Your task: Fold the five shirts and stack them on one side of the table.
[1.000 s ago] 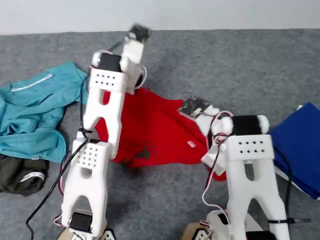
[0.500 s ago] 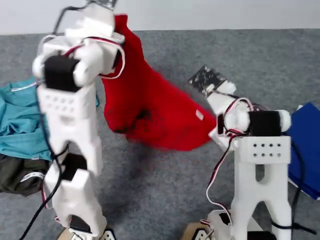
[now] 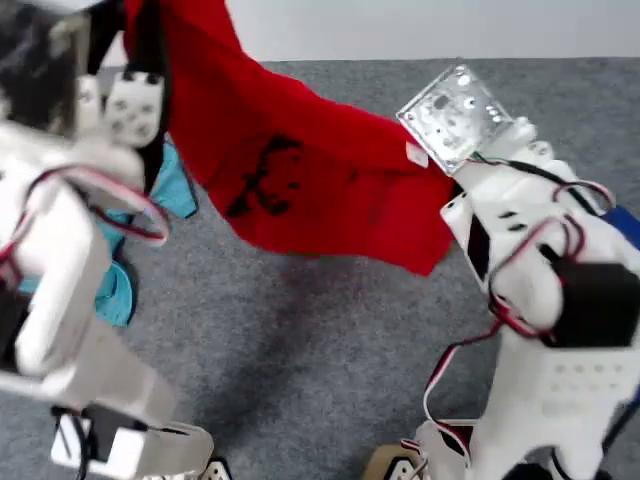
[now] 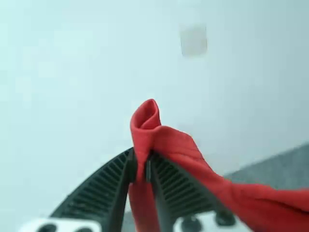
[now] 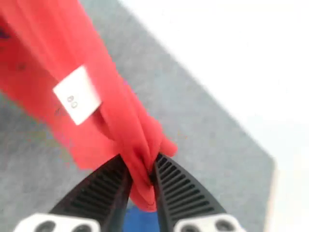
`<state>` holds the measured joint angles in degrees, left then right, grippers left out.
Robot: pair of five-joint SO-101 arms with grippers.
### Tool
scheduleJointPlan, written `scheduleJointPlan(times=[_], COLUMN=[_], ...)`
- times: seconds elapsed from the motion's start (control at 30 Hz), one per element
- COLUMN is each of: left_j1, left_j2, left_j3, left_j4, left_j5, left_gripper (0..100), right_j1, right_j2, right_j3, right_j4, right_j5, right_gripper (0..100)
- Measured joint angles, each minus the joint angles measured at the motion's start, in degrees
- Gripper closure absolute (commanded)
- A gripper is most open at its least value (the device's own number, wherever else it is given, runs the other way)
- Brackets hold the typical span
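A red shirt (image 3: 300,170) with a dark print hangs stretched in the air between both arms, well above the grey table (image 3: 320,340). My left gripper (image 4: 140,169) is shut on one bunched corner of the red shirt (image 4: 164,140), raised high at the left. My right gripper (image 5: 140,179) is shut on another gathered edge of the red shirt (image 5: 96,96), near its white label (image 5: 77,101), at the right. A teal shirt (image 3: 115,290) lies on the table at the left, mostly behind the left arm.
A blue shirt (image 3: 625,225) peeks out at the right edge behind the right arm; a bit of the blue shirt (image 5: 140,220) also shows under the right fingers. Bare grey table lies below the hanging shirt. A pale wall runs along the back.
Both arms have risen, lifting the red shirt off the table and stretching it between them. The dark garment at the left is now hidden behind the left arm.
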<state>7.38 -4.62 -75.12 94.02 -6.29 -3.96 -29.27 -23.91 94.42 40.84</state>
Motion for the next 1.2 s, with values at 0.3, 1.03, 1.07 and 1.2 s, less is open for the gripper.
scheduleJointPlan(times=[0.3,1.03,1.07,1.2], left_j1=[0.0,0.0,0.0,0.0], left_j2=[-9.8,-24.5,-24.5,-23.9], left_j3=[-0.1,-0.6,-0.6,2.4], left_j4=[-0.2,5.3,5.4,5.4], left_j5=[0.0,-12.7,-12.8,-13.0], left_gripper=[100,100,100,100], right_j1=[6.6,12.5,12.5,12.5], right_j2=[-0.4,-10.0,-10.0,-9.1], right_j3=[-11.8,-20.6,-20.6,-18.6], right_j4=[0.0,5.5,5.5,5.5], right_j5=[0.1,5.4,5.4,5.4], right_gripper=[98.8,98.7,98.7,98.7])
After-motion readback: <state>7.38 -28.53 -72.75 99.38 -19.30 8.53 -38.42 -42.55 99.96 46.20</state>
